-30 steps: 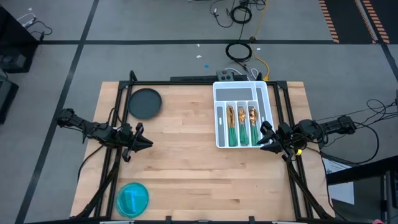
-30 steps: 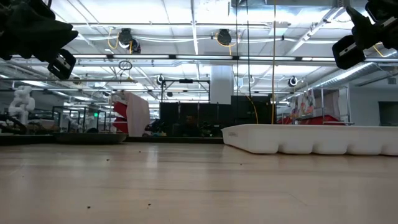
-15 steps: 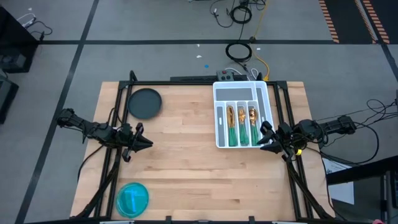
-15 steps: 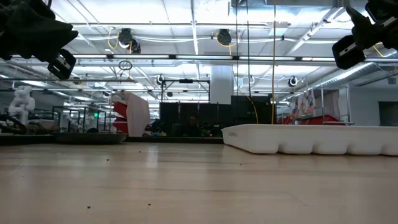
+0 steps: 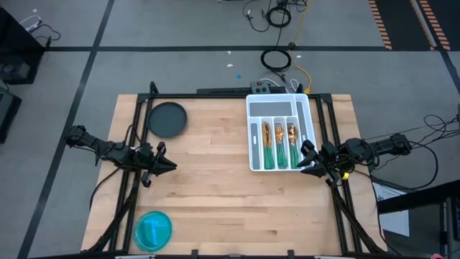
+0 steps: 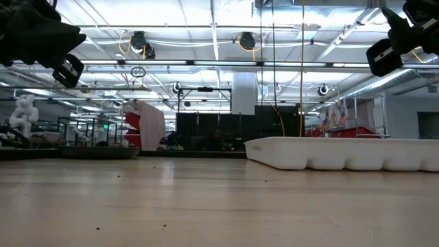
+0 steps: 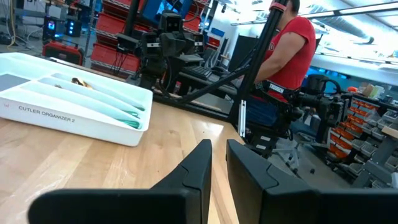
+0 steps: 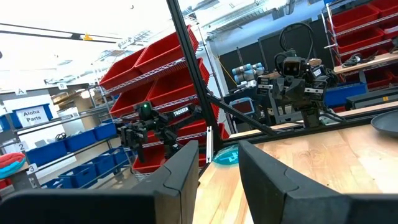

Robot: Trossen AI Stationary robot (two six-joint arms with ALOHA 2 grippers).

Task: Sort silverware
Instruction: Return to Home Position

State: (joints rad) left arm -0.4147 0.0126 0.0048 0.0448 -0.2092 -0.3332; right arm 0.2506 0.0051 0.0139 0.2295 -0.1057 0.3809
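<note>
Inside the white tray (image 5: 253, 107), your silverware (image 5: 279, 145) lies sorted by slot. Both arms wait aside because nothing is left. Right gripper (image 5: 303, 160) beside the tray and left gripper (image 5: 167, 160) well apart from it sit narrowly parted, empty.

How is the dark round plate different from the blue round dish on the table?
The dark plate is near-black and opaque; the blue dish is bright turquoise and looks translucent. The dark plate lies at the table's far left corner, the blue dish at its near left corner. The dark plate looks slightly larger. Both are round, lie flat on the wood and hold no silverware.
</note>
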